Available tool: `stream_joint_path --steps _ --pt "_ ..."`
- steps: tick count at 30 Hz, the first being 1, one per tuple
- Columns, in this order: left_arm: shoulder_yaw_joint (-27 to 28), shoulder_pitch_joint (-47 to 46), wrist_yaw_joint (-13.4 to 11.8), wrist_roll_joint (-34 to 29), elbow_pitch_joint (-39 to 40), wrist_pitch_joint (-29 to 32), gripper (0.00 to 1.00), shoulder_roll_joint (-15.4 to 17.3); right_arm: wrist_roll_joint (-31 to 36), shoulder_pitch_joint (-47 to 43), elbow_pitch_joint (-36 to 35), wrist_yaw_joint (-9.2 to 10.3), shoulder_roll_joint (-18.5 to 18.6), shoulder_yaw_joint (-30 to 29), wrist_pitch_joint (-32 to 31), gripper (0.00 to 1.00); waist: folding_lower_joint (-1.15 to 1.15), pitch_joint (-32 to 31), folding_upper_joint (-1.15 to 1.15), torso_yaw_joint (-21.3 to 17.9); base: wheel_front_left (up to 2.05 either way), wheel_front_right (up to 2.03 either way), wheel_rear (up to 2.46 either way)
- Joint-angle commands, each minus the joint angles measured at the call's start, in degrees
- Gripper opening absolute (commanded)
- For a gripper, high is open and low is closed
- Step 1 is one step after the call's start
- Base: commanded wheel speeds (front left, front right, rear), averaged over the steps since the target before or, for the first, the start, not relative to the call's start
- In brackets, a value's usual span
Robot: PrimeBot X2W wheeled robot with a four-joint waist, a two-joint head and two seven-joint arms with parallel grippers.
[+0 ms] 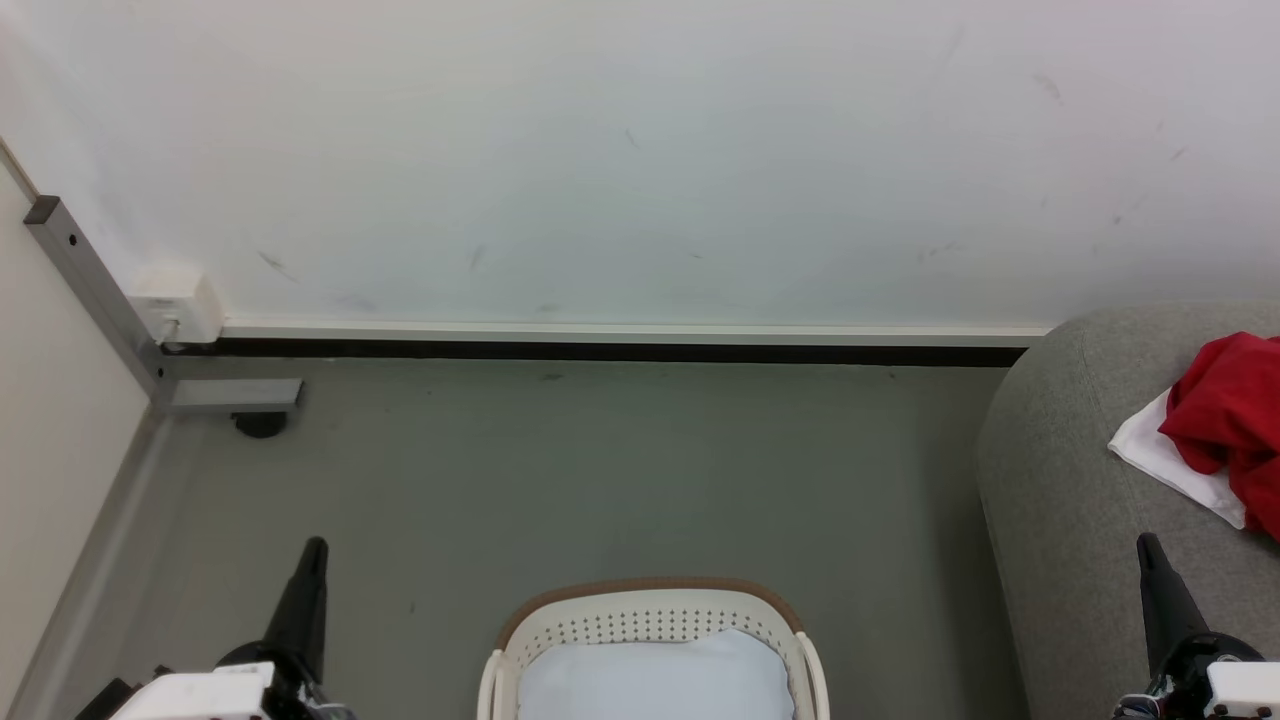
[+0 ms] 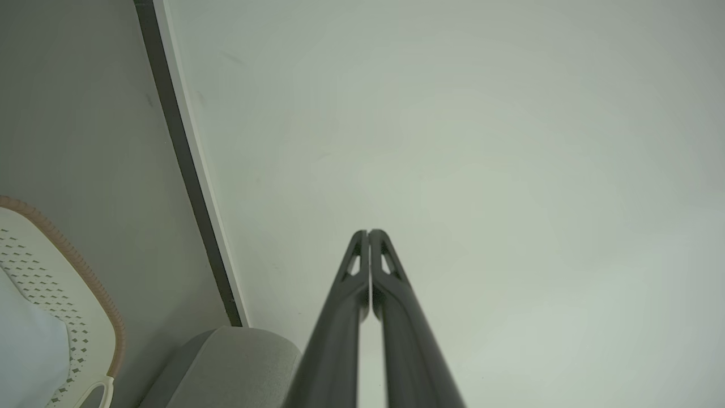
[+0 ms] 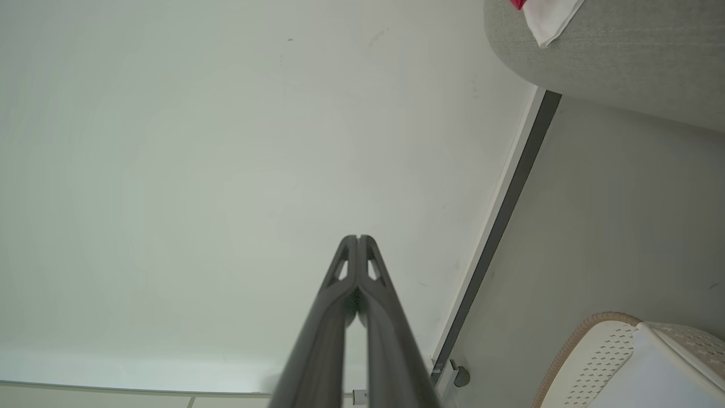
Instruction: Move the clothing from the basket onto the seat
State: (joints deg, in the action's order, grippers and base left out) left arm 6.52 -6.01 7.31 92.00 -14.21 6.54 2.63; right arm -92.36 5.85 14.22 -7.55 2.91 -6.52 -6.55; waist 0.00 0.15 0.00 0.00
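The grey floor (image 1: 600,470) is occupied by the cream basket (image 1: 640,625), seen low in the middle of the head view, and by the grey seat (image 1: 1060,480) at the right. Red and white clothing (image 1: 1225,420) is laid on the seat.

Eyes on left gripper (image 1: 314,552): long, matte black, tapering to rounded tip. Behind it a black rounded knuckle, then boxy white left wrist housing (image 1: 200,692). Over to right gripper (image 1: 1149,548): same black taper, same boxy white right wrist housing (image 1: 1245,688). Close up now, fingers (image 2: 342,317) dark grey, smooth, with slim triangular cut-out near each tip.
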Motion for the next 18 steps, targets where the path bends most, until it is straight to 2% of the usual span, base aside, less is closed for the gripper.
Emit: stream_joint_path --steps 1,18 --pt "0.2 -0.6 0.3 0.7 0.2 0.2 0.0 0.4 -0.1 0.8 -0.3 0.12 0.0 -0.2 -0.2 0.0 0.0 0.0 0.0 0.0 0.0 0.0 0.0" --pt "0.1 -0.6 0.3 0.7 0.2 0.2 0.0 0.5 -0.1 0.8 -0.3 0.12 0.0 -0.2 -0.2 0.0 0.0 0.0 0.0 0.0 0.0 0.0 0.0"
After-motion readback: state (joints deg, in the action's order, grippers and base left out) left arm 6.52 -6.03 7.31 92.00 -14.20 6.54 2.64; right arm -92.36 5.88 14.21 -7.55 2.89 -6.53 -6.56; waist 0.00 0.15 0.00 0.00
